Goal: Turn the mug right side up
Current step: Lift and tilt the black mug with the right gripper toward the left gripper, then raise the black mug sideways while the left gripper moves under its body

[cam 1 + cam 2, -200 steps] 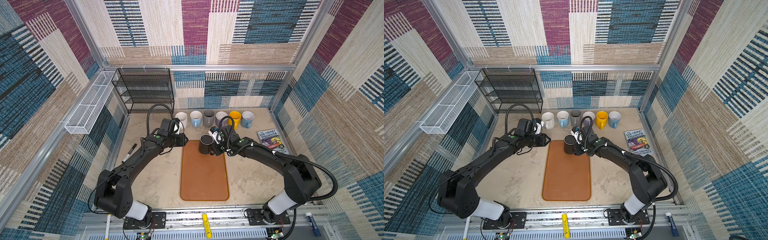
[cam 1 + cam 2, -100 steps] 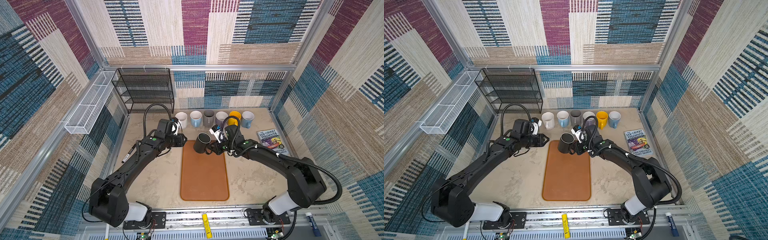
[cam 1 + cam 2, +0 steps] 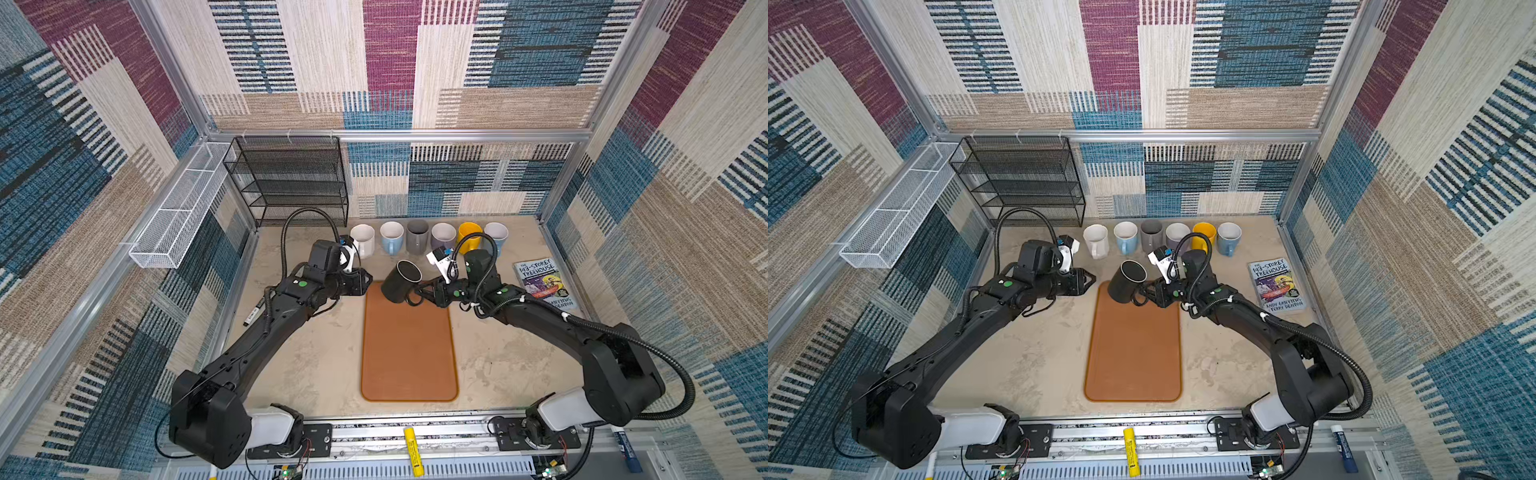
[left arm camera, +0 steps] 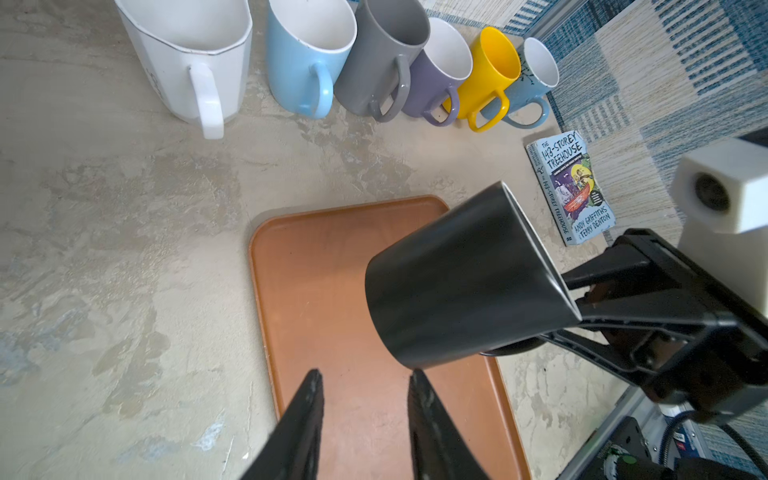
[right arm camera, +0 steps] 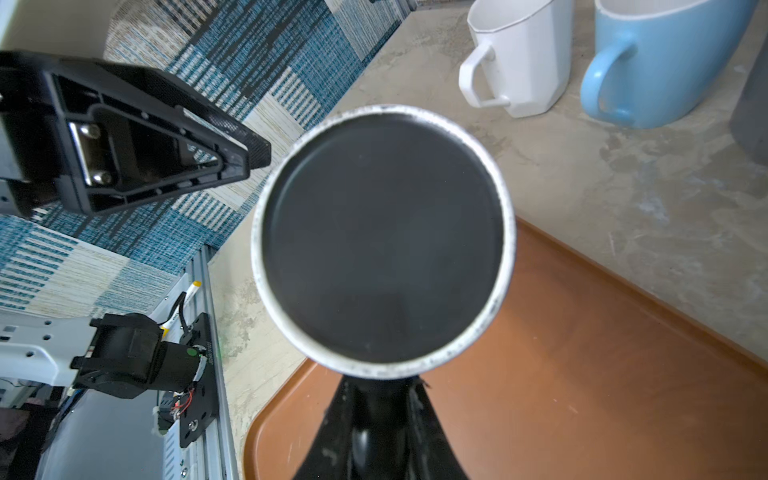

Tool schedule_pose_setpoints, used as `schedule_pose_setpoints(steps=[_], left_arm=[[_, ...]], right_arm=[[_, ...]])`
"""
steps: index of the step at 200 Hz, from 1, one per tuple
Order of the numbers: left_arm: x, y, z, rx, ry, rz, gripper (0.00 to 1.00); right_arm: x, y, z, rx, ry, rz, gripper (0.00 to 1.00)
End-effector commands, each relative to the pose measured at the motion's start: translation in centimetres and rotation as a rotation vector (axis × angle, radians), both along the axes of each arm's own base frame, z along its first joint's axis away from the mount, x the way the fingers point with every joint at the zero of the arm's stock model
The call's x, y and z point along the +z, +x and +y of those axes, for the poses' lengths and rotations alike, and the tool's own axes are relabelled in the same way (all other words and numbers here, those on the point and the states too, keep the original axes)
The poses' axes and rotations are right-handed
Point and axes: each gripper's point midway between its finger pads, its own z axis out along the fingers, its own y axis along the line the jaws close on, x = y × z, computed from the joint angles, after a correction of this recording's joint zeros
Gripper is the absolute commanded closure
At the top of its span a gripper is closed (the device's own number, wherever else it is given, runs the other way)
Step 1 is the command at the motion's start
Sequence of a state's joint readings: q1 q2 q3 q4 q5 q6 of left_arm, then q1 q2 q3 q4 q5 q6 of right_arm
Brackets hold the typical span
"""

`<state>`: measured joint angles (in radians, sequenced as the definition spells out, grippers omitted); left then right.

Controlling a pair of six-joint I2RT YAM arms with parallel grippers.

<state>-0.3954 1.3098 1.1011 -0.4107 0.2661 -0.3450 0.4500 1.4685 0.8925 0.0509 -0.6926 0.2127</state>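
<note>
The right hand [image 3: 419, 292] is clamped on the handle of the tapered black ceramic mug [image 3: 398, 286], held tilted above the far end of the orange-brown rectangular tray [image 3: 409, 357], wide pale-rimmed end pointing up and right. The left hand [image 3: 366, 281], part-open and empty, hovers just left.

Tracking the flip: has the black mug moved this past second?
Yes. The black mug tilted and rose higher above the orange mat, toward its far-left corner.

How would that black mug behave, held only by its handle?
Probably stiff: the black mug shows no sag, tilted in the right hand. Its glossy wall looks slippery, so it might swivel in that narrow grip. Likely ceramic, so it could chip if dropped.
</note>
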Motion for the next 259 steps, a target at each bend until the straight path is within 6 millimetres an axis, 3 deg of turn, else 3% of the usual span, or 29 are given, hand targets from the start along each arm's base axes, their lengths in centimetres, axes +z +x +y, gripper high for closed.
schedule_pose_setpoints(steps=[1,84,165,259], left_arm=[[1.7,0.1,-0.3,-0.003,-0.043,-0.059,0.65],[4.5,-0.9,-2.2,-0.069,-0.233,-0.126,0.65],[7.5,-1.8,-2.8,-0.109,-0.340,-0.209,0.66],[12.8,-3.1,-3.8,-0.160,-0.518,-0.337,0.65]], right_arm=[[4.7,0.3,0.9,0.046,0.140,-0.133,1.00],[10.4,0.6,1.2,0.072,0.303,-0.221,1.00],[15.3,0.3,0.6,0.081,0.435,-0.285,1.00],[20.0,0.1,0.5,0.100,0.516,-0.365,1.00]])
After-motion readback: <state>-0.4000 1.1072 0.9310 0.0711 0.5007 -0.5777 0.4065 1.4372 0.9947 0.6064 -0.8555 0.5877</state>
